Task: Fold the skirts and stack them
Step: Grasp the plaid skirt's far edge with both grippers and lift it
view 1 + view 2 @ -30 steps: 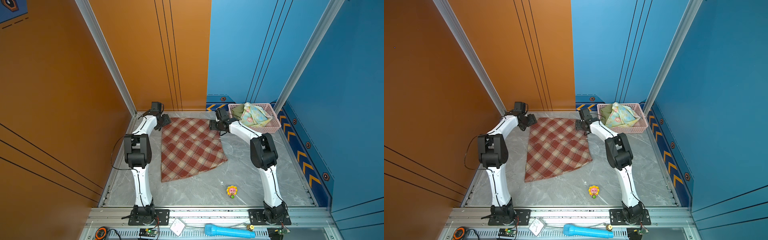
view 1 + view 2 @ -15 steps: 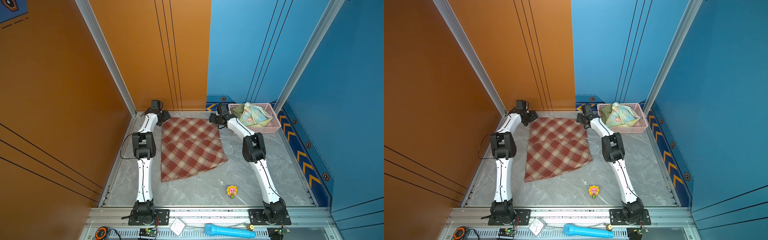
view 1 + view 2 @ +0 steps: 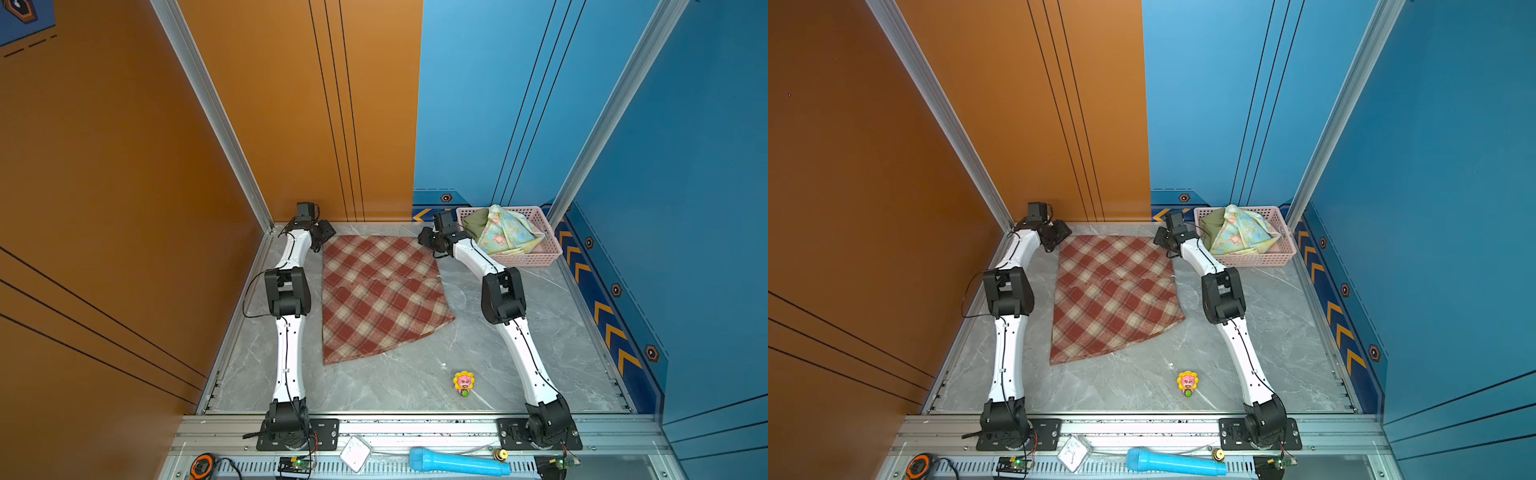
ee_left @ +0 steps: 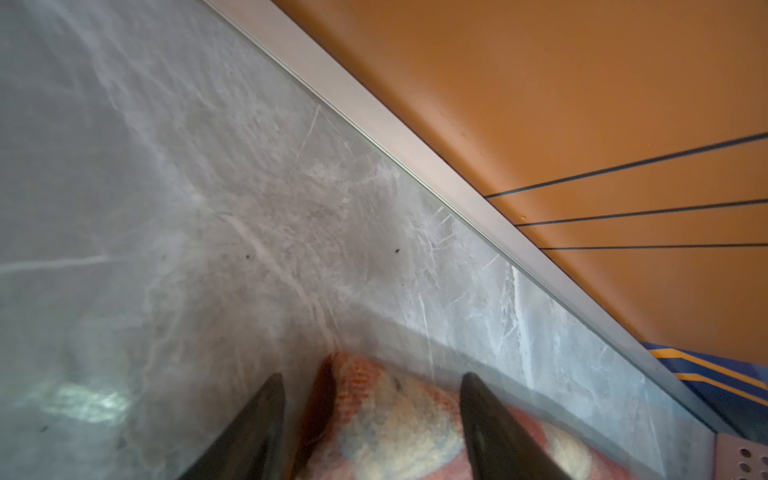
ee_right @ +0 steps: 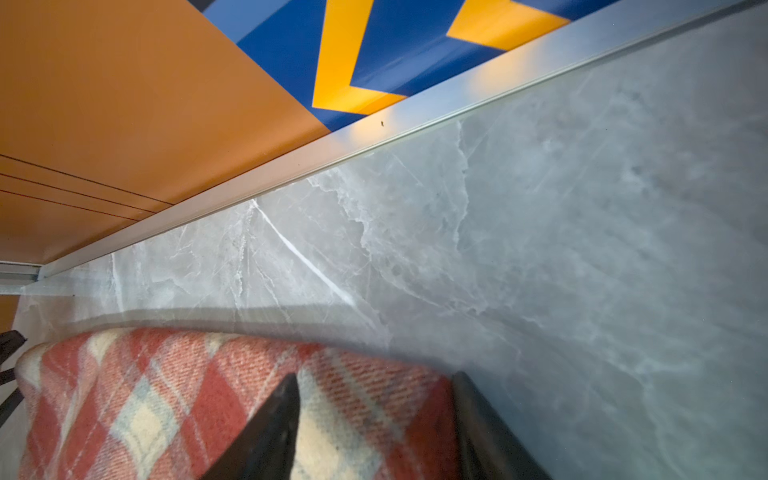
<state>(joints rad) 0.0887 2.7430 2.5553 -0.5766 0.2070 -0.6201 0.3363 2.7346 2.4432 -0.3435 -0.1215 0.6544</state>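
Observation:
The red-and-cream plaid skirt (image 3: 382, 295) (image 3: 1115, 295) lies spread flat on the grey marble table. My left gripper (image 3: 325, 233) (image 3: 1057, 235) is down at its far left corner. In the left wrist view the gripper (image 4: 372, 376) is open, with the skirt's corner (image 4: 386, 424) between the fingers. My right gripper (image 3: 428, 241) (image 3: 1163, 241) is at the far right corner. In the right wrist view it (image 5: 375, 375) stands open astride the plaid edge (image 5: 166, 407). The floral skirt (image 3: 505, 232) and the olive skirt (image 3: 473, 220) lie bunched in the pink basket (image 3: 536, 259).
The orange back wall and its metal rail (image 4: 415, 158) run close behind both grippers. The basket stands just right of the right arm. A sunflower toy (image 3: 463, 383) sits on the table near the front. A blue microphone (image 3: 457, 463) lies on the front frame.
Both arms have stretched further toward the back wall. The grippers have come down onto the plaid skirt's far corners, and both pairs of jaws have narrowed.

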